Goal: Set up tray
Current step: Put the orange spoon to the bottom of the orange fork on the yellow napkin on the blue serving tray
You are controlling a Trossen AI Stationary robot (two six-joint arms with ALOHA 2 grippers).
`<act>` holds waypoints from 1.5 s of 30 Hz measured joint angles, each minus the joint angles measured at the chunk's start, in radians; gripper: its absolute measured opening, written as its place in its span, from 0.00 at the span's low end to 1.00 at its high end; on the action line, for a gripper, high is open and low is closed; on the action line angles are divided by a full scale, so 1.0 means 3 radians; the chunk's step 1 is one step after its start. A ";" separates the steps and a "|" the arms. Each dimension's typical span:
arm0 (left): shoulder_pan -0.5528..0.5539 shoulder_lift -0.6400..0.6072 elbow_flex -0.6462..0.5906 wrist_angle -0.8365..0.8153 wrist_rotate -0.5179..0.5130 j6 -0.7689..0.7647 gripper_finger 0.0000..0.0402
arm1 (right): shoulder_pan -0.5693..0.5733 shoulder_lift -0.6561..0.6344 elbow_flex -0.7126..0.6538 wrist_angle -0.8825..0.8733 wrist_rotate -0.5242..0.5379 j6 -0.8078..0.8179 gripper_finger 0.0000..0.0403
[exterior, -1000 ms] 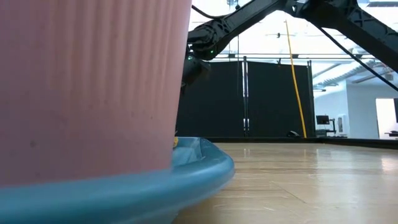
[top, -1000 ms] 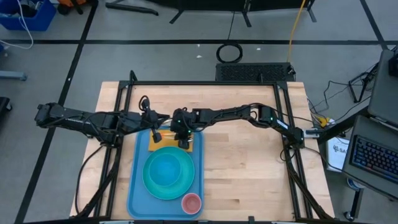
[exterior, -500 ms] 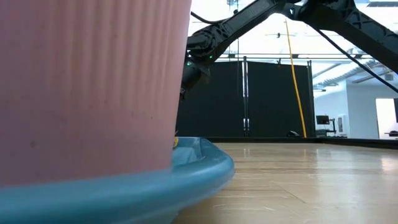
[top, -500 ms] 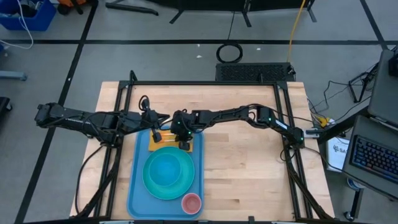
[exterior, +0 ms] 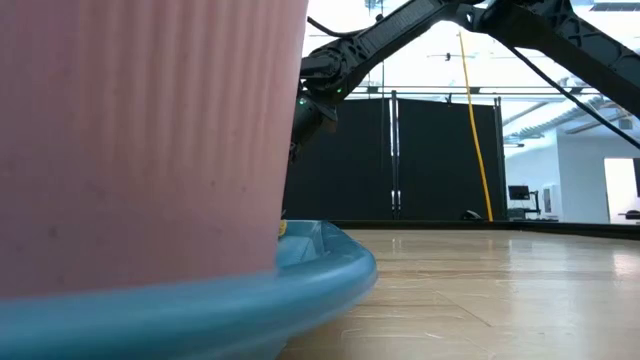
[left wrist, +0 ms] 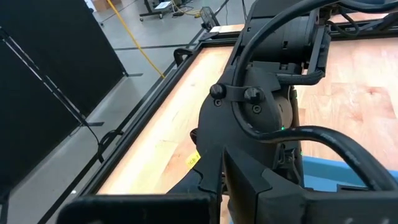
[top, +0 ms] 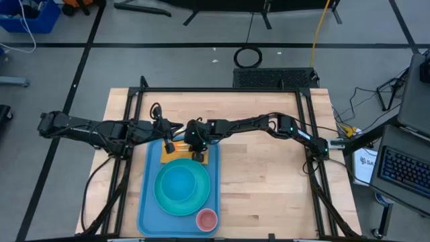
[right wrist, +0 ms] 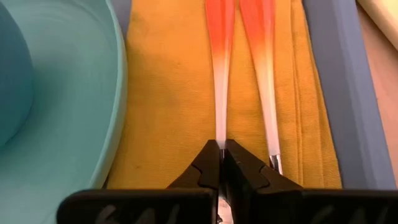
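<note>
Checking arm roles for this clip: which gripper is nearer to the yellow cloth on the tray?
Right. The right gripper is shut on a utensil handle lying on the yellow cloth, directly over it. The left gripper is held up in the air, clear of the tray.

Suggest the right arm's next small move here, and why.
Probably open the right hand and let go: it is pinched shut on one orange-to-white tapered plastic stick, which already lies flat on the mustard-yellow cloth napkin in the light-blue plastic tray, parallel to its twin.
</note>
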 joint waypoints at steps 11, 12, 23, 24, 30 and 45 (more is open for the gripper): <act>0.0001 0.0000 0.0000 -0.0013 0.0001 -0.0013 0.05 | -0.0025 0.0000 -0.0001 0.0036 0.0000 0.0099 0.00; 0.0001 0.0000 0.0000 -0.0018 0.0001 -0.0013 0.05 | -0.0025 0.0000 0.0000 0.0038 0.0048 0.0099 0.00; -0.0001 0.0000 -0.0117 0.0115 -0.0024 0.0026 0.05 | -0.0029 0.0000 -0.0001 0.0046 0.0039 0.0074 0.00; -0.0001 0.0000 -0.0117 0.0131 -0.0024 0.0028 0.05 | -0.0029 0.0000 -0.0001 0.0046 0.0015 0.0072 0.00; -0.0001 0.0000 -0.0117 0.0153 -0.0026 0.0028 0.05 | -0.0031 0.0000 -0.0001 0.0029 -0.0011 0.0076 0.00; -0.0001 0.0000 -0.0117 0.0179 -0.0025 0.0028 0.05 | -0.0004 0.0000 -0.0004 0.0048 -0.0073 0.0166 0.09</act>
